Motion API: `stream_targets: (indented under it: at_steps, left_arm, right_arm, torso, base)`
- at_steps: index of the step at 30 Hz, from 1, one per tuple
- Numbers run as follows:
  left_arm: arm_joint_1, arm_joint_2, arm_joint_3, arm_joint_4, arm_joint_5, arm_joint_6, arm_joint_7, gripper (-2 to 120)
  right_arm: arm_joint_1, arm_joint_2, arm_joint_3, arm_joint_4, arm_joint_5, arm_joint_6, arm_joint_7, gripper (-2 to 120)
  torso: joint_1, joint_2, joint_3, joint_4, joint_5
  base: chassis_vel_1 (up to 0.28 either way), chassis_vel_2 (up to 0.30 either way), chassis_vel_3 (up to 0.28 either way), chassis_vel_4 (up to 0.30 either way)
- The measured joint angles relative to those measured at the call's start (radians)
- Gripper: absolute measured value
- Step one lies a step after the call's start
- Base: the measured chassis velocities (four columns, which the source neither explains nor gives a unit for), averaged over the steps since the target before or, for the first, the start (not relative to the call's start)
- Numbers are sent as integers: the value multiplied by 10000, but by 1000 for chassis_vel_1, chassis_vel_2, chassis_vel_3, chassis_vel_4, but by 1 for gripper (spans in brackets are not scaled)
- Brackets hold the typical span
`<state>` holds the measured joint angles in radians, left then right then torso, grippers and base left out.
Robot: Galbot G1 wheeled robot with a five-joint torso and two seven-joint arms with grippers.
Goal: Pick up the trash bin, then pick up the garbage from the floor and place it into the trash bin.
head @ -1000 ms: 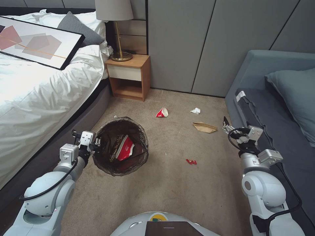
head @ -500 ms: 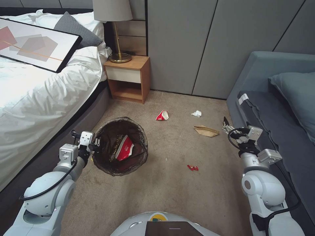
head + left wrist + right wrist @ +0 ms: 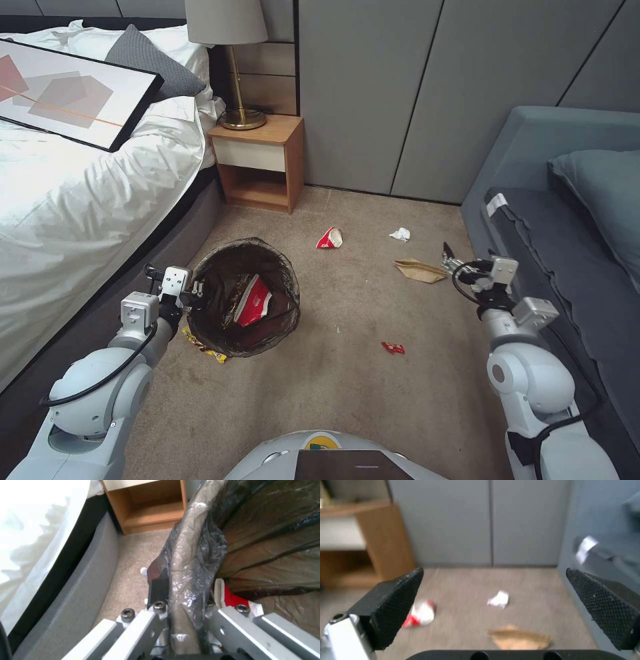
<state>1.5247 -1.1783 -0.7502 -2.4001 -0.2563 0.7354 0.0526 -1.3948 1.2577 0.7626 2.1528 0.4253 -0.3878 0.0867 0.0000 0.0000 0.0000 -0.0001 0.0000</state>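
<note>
Nearest the robot, the left gripper (image 3: pixel 197 291) is clamped on the rim of the trash bin (image 3: pixel 220 263), its fingers (image 3: pixel 159 585) pinching the dark bag folded over the edge. The bin sits close beside the bed (image 3: pixel 80 193), with a red-and-white wrapper (image 3: pixel 253 301) lying inside it. A yellow snack wrapper (image 3: pixel 205 347) pokes out on the floor (image 3: pixel 347 393) just under the bin's near side. A small red scrap (image 3: pixel 393 347) lies on the open carpet between the two arms.

On the right, the right gripper (image 3: pixel 448 260) hangs with its jaws spread wide, close to the grey sofa (image 3: pixel 553 220) and just beside the brown paper bag (image 3: pixel 419 270). Farther on lie a white tissue wad (image 3: pixel 400 234) and a crumpled red-and-white cup (image 3: pixel 329 237). Beyond them stands the wooden nightstand (image 3: pixel 260 160) with a lamp (image 3: pixel 230 60), against the grey wall panels (image 3: pixel 427 93).
</note>
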Motion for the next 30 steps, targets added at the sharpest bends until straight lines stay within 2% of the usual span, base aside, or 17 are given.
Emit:
stream_targets:
  at_steps: [1,2,5,6,8,9,11,15,20,30]
  left_arm:
    - [9,6,0,0,0,0,0,0]
    - [9,6,0,0,0,0,0,0]
    - [76,12,-44,-9,25,0,2,0]
    - [76,12,-44,-9,25,0,2,0]
    - [145,-5,-64,-41,64,0,2,0]
    - [145,-5,-64,-41,64,0,2,0]
    - [194,-34,-67,-70,99,0,2,0]
    - [260,-52,-89,-102,121,0,2,0]
    - [334,-86,-153,-116,137,0,0,0]
    - [299,-145,-56,16,214,0,4,0]
  right_arm:
    - [210,-319,-202,-133,59,-576,40,100]
    - [210,-319,-202,-133,59,-576,40,100]
    - [1213,-1586,-1142,-835,760,-1899,675,100]
    - [1213,-1586,-1142,-835,760,-1899,675,100]
    - [2208,-2227,-2054,-1684,1496,-2775,1307,100]
    - [2208,-2227,-2054,-1684,1496,-2775,1307,100]
    - [3014,-2426,-2843,-2447,2440,-3406,1895,100]
    - [3757,-2395,-3700,-3350,2971,-3585,2272,100]
    - [4070,-2068,-4573,-4328,2691,-3584,2313,100]
    - [3209,-1778,-4535,-4628,1724,-3529,1881,100]
  torso:
    - [0,0,0,1,2]
    - [0,0,0,1,2]
    - [0,0,1,3,1]
    - [0,0,1,3,1]
    - [0,0,2,3,1]
    - [0,0,2,3,1]
    - [0,0,2,3,-1]
    - [0,0,2,4,1]
    - [0,0,1,0,0]
    - [0,0,0,0,0]
  base:
    - [0,0,0,0]
    - [0,0,0,0]
    - [0,0,0,0]
    - [0,0,0,0]
    - [0,0,0,0]
    - [0,0,0,0]
    - [0,0,0,0]
    - [0,0,0,0]
    - [0,0,0,0]
    - [0,0,0,0]
